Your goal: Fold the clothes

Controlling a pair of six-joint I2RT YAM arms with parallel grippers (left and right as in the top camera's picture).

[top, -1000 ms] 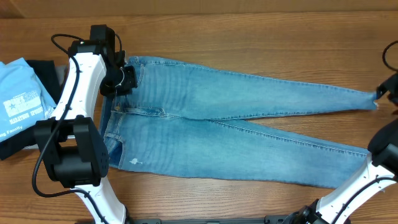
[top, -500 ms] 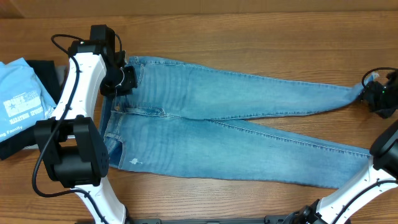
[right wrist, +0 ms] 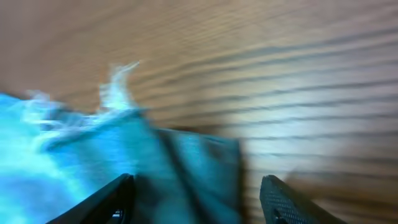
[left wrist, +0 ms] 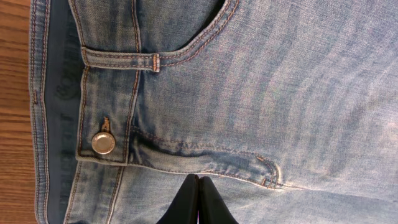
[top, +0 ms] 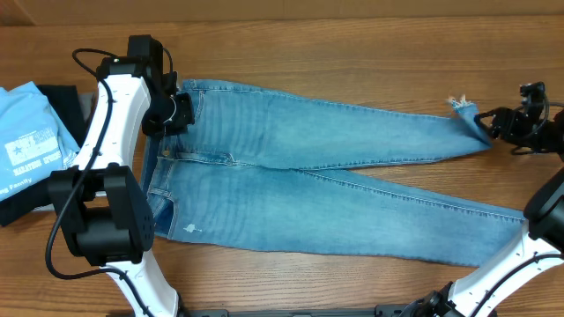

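1 pair of jeans point(top: 300, 167) lies flat on the table point(top: 352, 44). Long axis runs from L gripper point(left wrist: 199, 198) to R gripper point(right wrist: 198, 183), waistband at the L gripper's end and ankles toward the R one. 2 legs fan out from the crotch in a shallow V. The far leg's frayed hem point(top: 463, 107) sits right at the R gripper, turned up and back on itself. The near leg's hem point(top: 520, 220) lies flat, beside the R arm and apart from its fingers. 1 waistband button point(left wrist: 103, 143) shows just to the side of the L fingertips, and 1 pocket opening point(left wrist: 205, 37) is further out ahead of them. 1 small white scuff point(top: 190, 230) sits on the near hip, well apart from both grippers. 2 arms, 2 grippers. L fingers are pressed together, tips down above the denim just below the fly seam, w/ no cloth seen between them. R fingers point(right wrist: 118, 199) are spread wide w/ the folded hem between them; that view is blurred, so can't tell if either pad touches the cloth. Past the L arm, away from the jeans: 1 light blue T-shirt point(top: 26, 132) on a dark folded pile point(top: 57, 97).
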